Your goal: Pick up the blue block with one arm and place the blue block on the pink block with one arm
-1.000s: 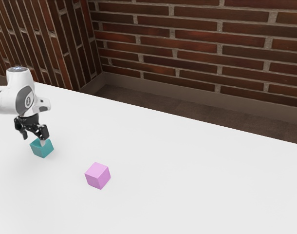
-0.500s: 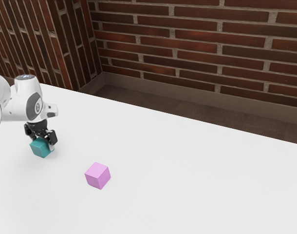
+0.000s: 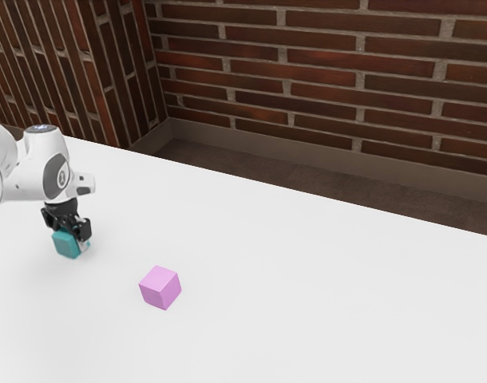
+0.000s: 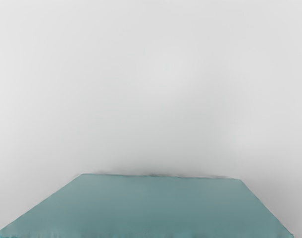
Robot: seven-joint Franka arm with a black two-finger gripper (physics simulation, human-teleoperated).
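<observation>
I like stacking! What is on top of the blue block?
The tool sits on top of the blue block, pinching its sides. No other block is on it. In the exterior view the tool covers most of its top face, so that part is hidden.

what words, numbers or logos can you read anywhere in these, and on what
No word, number or label can be read in either view, but a small logo-like mark shows on the arm's grey oval.
The blue block, the pink block, the table and the brick wall all show plain surfaces with no markings.
</observation>
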